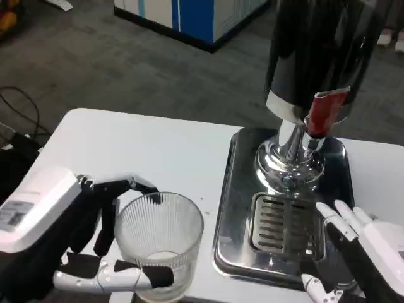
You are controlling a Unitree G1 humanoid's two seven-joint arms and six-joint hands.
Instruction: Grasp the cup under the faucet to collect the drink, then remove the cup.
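Left hand [104, 237] grips the cup [159, 243] — beside the tray [230, 208].

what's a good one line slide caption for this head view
Left hand holds a ribbed clear cup above the white table, beside the dispenser's steel drip tray; right hand waits open by the grate.
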